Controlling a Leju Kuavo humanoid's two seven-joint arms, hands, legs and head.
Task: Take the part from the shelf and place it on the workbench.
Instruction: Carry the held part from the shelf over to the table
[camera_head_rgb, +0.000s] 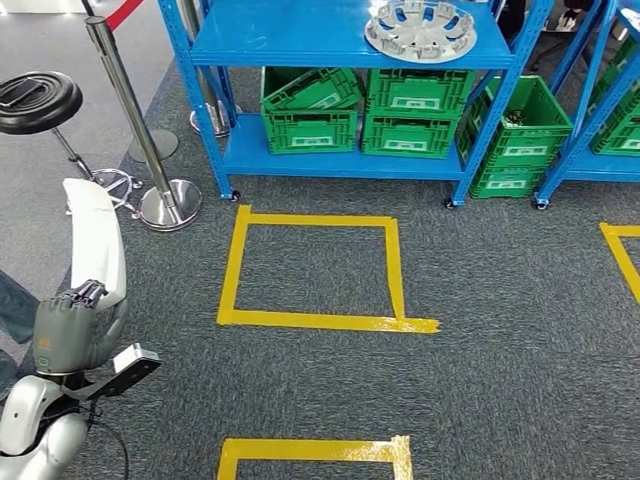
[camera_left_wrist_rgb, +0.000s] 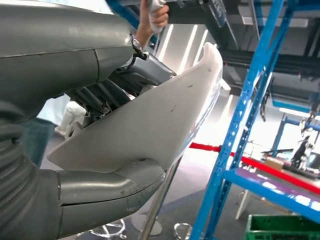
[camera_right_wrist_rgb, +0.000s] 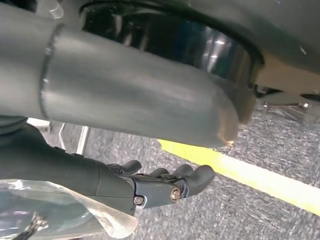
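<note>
Stanchion (camera_head_rgb: 124, 110) beside left hand (camera_head_rgb: 66, 335)

Shelf ahead, taped floor before it

A wheel cover (camera_head_rgb: 420, 29) lies on the shelf (camera_head_rgb: 302, 45); crates (camera_head_rgb: 311, 112) sit below; stanchion (camera_head_rgb: 136, 130) and stool (camera_head_rgb: 34, 100) stand left.

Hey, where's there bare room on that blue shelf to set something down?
The top of the blue shelf is bare left of the silver wheel cover. The lower level is crowded with green crates, leaving a small gap at its left end.
</note>
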